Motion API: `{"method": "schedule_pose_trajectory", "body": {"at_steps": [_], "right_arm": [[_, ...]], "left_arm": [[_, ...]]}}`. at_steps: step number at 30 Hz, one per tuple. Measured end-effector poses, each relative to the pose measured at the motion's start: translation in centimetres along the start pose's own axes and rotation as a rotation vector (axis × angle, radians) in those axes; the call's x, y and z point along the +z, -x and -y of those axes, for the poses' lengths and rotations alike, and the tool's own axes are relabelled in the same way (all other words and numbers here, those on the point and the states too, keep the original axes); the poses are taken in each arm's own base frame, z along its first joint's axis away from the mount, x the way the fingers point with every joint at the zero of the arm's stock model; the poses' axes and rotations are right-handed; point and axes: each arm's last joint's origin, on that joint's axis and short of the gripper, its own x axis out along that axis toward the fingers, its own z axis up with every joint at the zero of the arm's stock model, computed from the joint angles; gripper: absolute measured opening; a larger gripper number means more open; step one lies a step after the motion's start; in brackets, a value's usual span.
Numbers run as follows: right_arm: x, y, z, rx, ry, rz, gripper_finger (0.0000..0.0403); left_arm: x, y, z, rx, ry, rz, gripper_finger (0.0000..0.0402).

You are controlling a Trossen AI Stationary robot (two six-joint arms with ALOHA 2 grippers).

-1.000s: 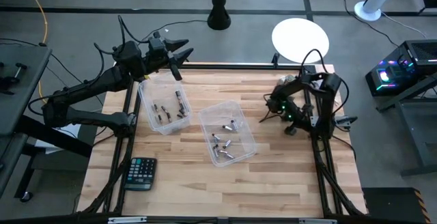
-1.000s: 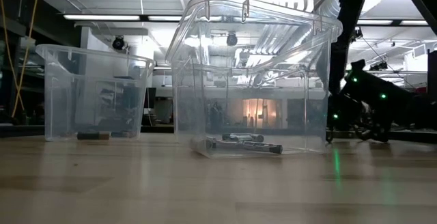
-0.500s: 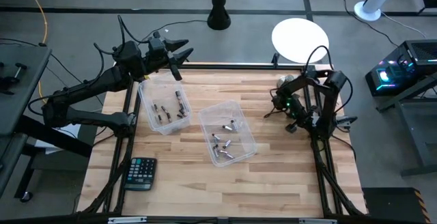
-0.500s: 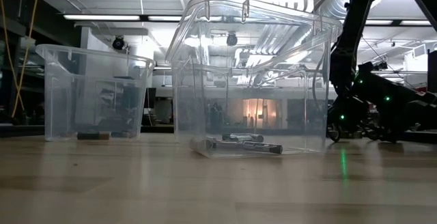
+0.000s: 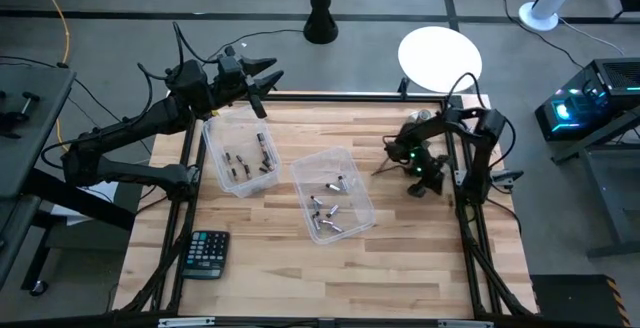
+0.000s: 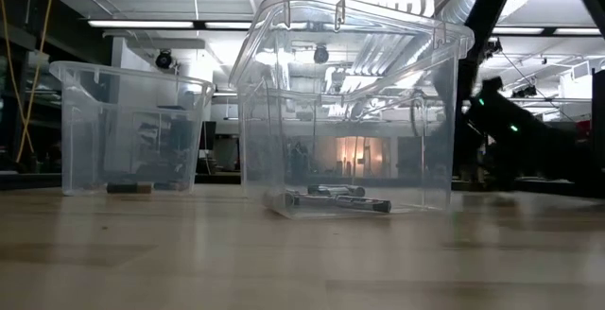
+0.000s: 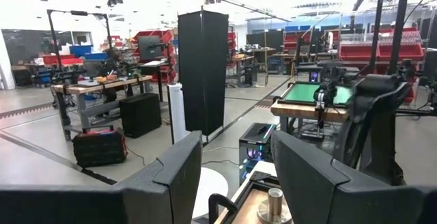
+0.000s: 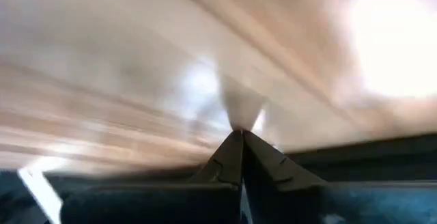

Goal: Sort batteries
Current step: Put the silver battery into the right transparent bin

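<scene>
Two clear plastic bins stand on the wooden table. The bin toward the left [image 5: 240,155] [image 6: 130,126] holds several dark batteries [image 5: 266,152] on its floor. The middle bin [image 5: 333,195] [image 6: 350,111] holds several silvery-grey batteries [image 5: 326,210] [image 6: 340,199]. My left gripper [image 5: 265,88] [image 7: 235,176] hangs open above the far left corner, beyond the left bin, holding nothing. My right gripper [image 5: 383,168] [image 8: 240,136] is shut, low over the bare wood just right of the middle bin, fingers pointing down and toward the near edge. Nothing shows between its fingers.
A black calculator [image 5: 207,253] lies near the table's near left corner. A silver metal knob [image 7: 274,203] stands at the far edge. A white round disc [image 5: 440,56] sits beyond the far edge. Bare wood spans the near half and the right of the middle bin.
My right gripper has drawn back a little toward the right edge, then swung toward the table's left, nearer the middle bin; its wrist view is smeared by the motion. The bins and batteries have stayed in place.
</scene>
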Motion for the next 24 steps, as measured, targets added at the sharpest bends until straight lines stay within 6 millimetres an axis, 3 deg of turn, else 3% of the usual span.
{"method": "schedule_pose_trajectory", "body": {"at_steps": [3, 6, 10, 14, 24], "right_arm": [[-0.3, 2.6, -1.4, -0.012, 0.018, 0.142, 0.0], [-1.4, 3.4, -1.7, 0.029, -0.042, 0.169, 0.0], [-2.4, 3.1, -2.4, 0.083, -0.139, 0.182, 0.0], [-3.2, 3.0, -3.8, 0.107, -0.183, 0.321, 0.0], [-6.9, 4.2, -9.5, 0.285, -0.3, 0.755, 0.0]], "left_arm": [[0.0, 0.0, 0.0, 0.0, 0.0, 0.0, 0.0168], [0.0, 0.0, 0.0, -0.001, 0.004, 0.0, 0.0168], [0.0, 0.0, 0.0, -0.002, 0.007, -0.003, 0.0168], [-0.1, 0.0, 0.0, -0.002, 0.007, -0.008, 0.0168], [-0.1, 0.0, 0.0, -0.002, 0.001, -0.014, 0.0168]]}}
